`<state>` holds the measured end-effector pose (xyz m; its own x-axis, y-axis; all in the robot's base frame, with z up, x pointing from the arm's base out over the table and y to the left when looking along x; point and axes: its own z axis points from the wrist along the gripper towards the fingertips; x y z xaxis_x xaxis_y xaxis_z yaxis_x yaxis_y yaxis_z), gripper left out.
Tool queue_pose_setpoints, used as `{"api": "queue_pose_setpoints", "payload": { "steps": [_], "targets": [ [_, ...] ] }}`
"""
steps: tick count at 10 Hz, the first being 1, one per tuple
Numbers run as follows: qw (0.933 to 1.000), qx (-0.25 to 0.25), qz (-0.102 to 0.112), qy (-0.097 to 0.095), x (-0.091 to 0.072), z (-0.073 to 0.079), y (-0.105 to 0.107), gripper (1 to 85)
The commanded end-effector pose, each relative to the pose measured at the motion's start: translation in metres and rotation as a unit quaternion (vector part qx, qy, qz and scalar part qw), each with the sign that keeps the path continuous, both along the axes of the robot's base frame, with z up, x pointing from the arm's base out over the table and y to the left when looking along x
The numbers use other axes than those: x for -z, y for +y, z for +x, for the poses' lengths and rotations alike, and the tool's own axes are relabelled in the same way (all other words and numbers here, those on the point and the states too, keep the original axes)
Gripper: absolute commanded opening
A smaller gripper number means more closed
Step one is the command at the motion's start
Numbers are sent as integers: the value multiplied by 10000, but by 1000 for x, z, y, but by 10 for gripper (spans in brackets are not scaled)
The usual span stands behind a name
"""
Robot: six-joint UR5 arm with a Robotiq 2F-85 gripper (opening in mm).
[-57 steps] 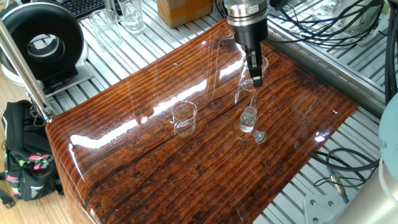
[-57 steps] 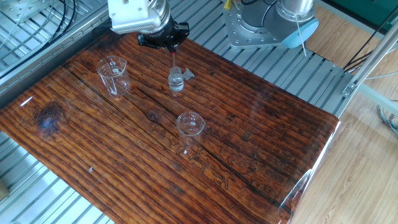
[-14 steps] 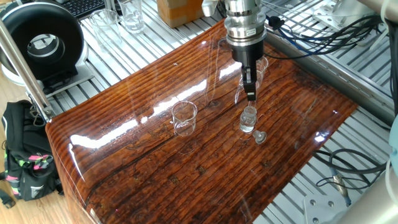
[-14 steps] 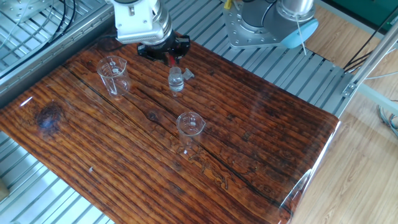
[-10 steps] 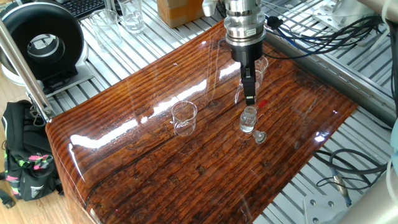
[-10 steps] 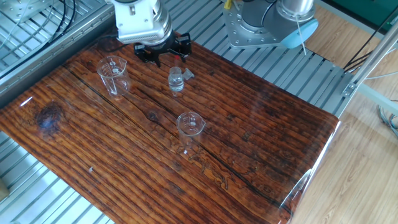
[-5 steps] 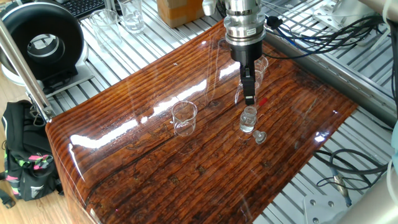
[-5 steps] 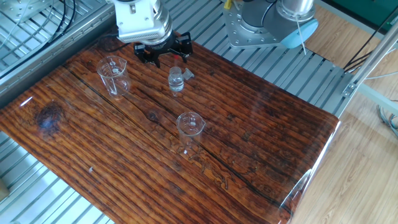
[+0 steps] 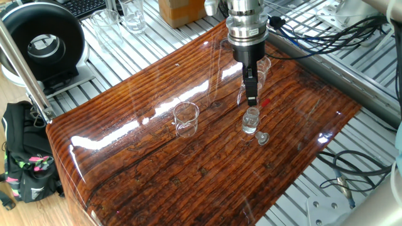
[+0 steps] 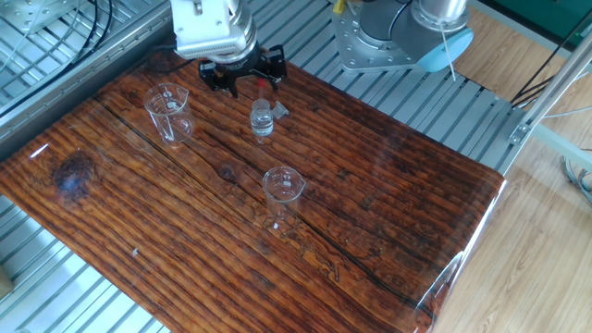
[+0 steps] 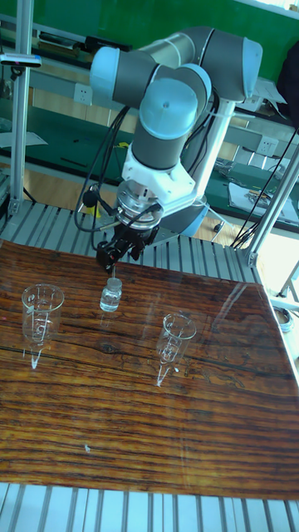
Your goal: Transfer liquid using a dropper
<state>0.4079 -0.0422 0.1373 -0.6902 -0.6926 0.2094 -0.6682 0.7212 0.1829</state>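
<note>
A small clear bottle (image 9: 250, 120) (image 10: 262, 119) (image 11: 110, 295) stands on the wooden table. The dropper rests in it, and its red bulb (image 9: 264, 103) (image 10: 262, 87) leans just above the bottle's neck. My gripper (image 9: 251, 95) (image 10: 242, 78) (image 11: 114, 252) hovers over the bulb, open, with its fingers (image 10: 211, 76) spread to either side and nothing between them. The liquid is clear, and its level shows through the glass. The dropper's thin tube barely shows.
Two cylindrical glass beakers stand on the table: one (image 9: 186, 118) (image 10: 283, 189) mid-table, the other (image 9: 262, 65) (image 10: 168, 111) by the far edge behind the arm. A small glass stopper (image 9: 262, 138) (image 10: 280, 110) lies beside the bottle. Cables run along the metal frame (image 9: 352, 75).
About a second ago the gripper let go of the red bulb and its fingers spread. The dropper stays leaning in the bottle. Nothing has moved in the last half second.
</note>
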Motion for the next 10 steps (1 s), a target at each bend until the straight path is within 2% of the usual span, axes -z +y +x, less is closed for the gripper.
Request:
{"api": "queue_pose_setpoints", "payload": {
  "steps": [1, 2, 3, 5, 7, 9, 10],
  "targets": [
    [9992, 111, 151, -340, -7, 4, 1, 670],
    [9972, 259, 93, -694, -4, 17, -5, 657],
    [9959, 329, 106, -838, -4, 17, -8, 593],
    [9954, 382, 190, -858, -8, 5, -11, 573],
    [9932, 648, 420, -876, -12, -4, -1, 573],
    [9883, 1008, 597, -976, -17, -11, 6, 573],
    [9852, 1148, 516, -1165, -19, -11, -1, 570]
  ]
}}
